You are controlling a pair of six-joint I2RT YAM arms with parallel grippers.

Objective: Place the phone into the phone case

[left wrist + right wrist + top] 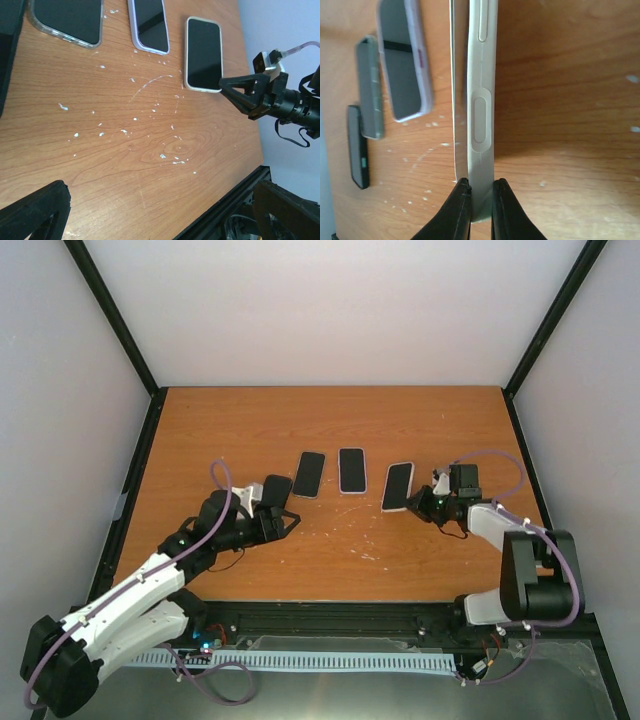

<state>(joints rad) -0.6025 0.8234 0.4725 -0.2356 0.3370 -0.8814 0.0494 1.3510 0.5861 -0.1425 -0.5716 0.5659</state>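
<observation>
Orange wood table (330,560), top view. Four slabs lie in a row at mid-table.
- The left gripper (288,522) stands spread wide and holds nothing.
- The dark phone (275,490) lies flat just beside it at 11 o'clock. Its long axis runs roughly 12-to-6, leaning toward 1.
- The right gripper (424,506) is pinched on the near corner of the cream case (397,486). The case lies at 10 o'clock from it, long axis 1-to-7.
- Between the two lie a clear case (309,473) and a lilac case (352,470).

Left wrist view. Both fingers sit at the bottom corners, far apart, with bare wood between them. The dark phone is a sliver at the 9 o'clock edge. The cream case, at 1 o'clock, shows a black face inside its rim.

Right wrist view. The fingers (462,210) clamp the case's side wall, seen edge-on and running 12-to-6. A thin silvery strip runs alongside it. You cannot tell whether that is a phone's edge not fully seated.

Judgement: your left arm is nearer the dark phone and your right arm already has the case. The two long axes are nearly parallel, with two slabs lying between them.
</observation>
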